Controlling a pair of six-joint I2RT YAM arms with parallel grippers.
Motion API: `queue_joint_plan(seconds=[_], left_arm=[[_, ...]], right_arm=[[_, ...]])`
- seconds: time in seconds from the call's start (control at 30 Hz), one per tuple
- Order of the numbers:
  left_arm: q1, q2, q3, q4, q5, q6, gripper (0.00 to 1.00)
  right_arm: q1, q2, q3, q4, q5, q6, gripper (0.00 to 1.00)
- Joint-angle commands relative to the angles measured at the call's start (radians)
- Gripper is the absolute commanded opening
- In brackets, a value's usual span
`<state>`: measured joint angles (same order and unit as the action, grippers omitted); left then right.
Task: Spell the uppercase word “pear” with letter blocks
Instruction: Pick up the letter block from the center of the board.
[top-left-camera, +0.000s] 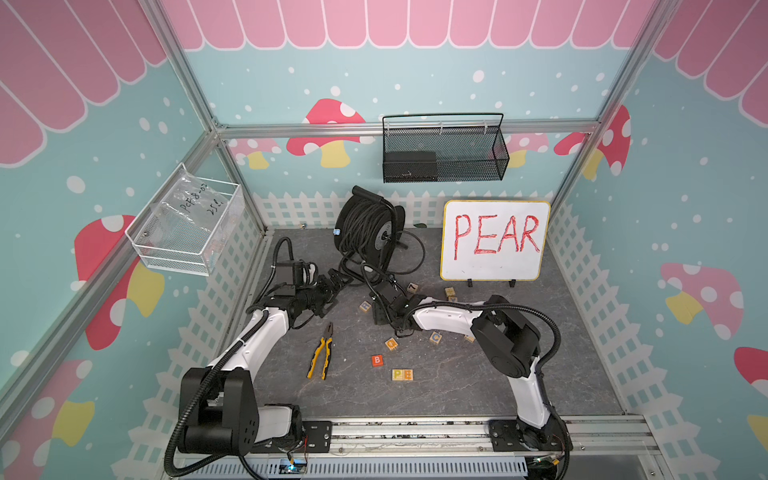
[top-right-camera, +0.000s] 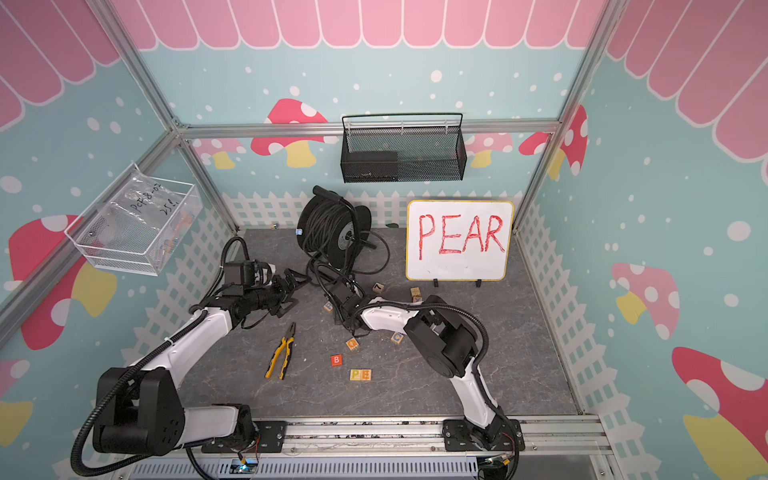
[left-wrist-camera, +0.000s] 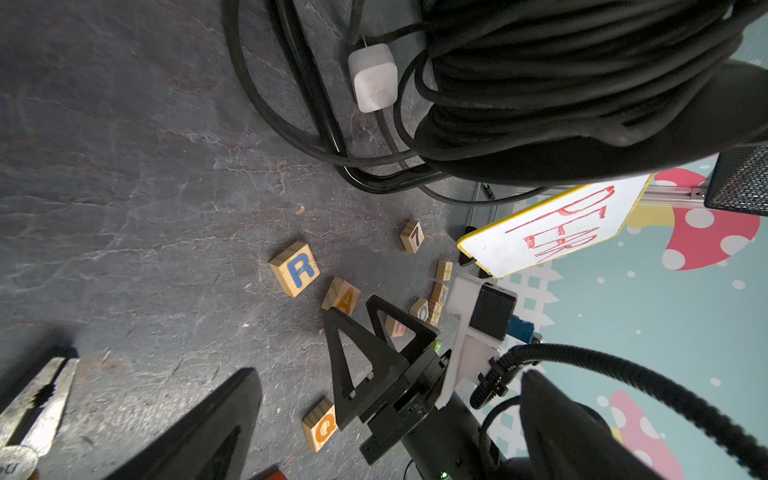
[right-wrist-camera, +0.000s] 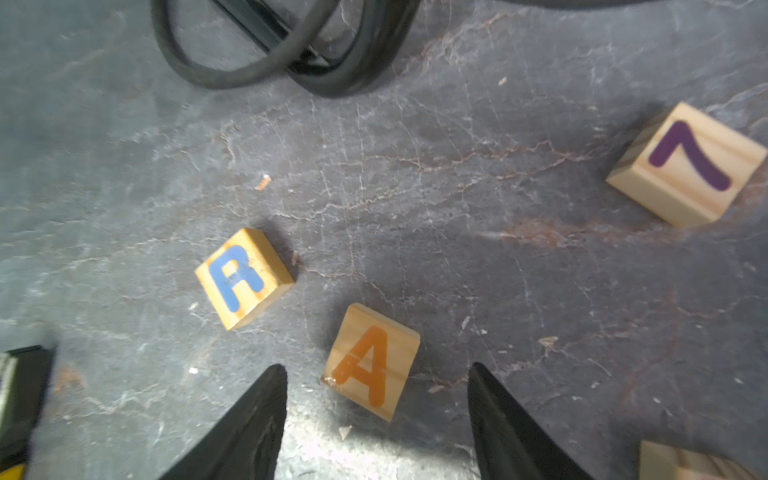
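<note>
**Status: two of four lined up**

We see P and E touching, side by side, near table front; right gripper jaws spread, A lying between the tips, untouched; R just beside A; left gripper spread wide, empty, near cable reel.

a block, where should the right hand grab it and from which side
Take the A block by opposite side faces, coming down from above: it lies flat, letter up, clear of the R block. The open right hand may need a slight turn to square with it.
</note>
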<state>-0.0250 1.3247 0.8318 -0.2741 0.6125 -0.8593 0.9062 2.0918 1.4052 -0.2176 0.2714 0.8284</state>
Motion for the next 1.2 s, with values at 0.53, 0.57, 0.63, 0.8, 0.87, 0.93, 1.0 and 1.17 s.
queue_joint_plan(seconds=[0.53, 0.57, 0.63, 0.8, 0.87, 0.93, 1.0, 1.17], left_arm=[[-0.003, -0.003, 0.013, -0.008, -0.013, 0.005, 0.99], [-0.003, -0.002, 0.013, -0.008, -0.013, 0.003, 0.99], [-0.003, 0.001, 0.013, -0.007, -0.010, 0.002, 0.99], [-0.004, 0.005, 0.013, -0.007, -0.008, 0.002, 0.99], [-0.004, 0.004, 0.013, -0.006, -0.011, 0.002, 0.99], [-0.004, 0.003, 0.012, -0.006, -0.011, 0.002, 0.99], [-0.006, 0.002, 0.012, -0.006, -0.012, 0.003, 0.99], [-0.019, 0.006, 0.015, -0.008, -0.009, 0.008, 0.99]], right_arm=[[0.028, 0.074, 0.055, -0.108, 0.094, 0.030, 0.51], [0.028, 0.072, 0.055, -0.107, 0.095, 0.026, 0.49], [0.028, 0.073, 0.056, -0.107, 0.100, 0.019, 0.44], [0.031, 0.061, 0.053, -0.106, 0.115, 0.005, 0.40], [0.033, 0.046, 0.046, -0.093, 0.118, -0.010, 0.37], [0.034, 0.025, 0.034, -0.077, 0.124, -0.022, 0.35], [0.036, 0.001, 0.024, -0.065, 0.136, -0.039, 0.33], [0.043, -0.069, -0.007, -0.068, 0.174, -0.061, 0.33]])
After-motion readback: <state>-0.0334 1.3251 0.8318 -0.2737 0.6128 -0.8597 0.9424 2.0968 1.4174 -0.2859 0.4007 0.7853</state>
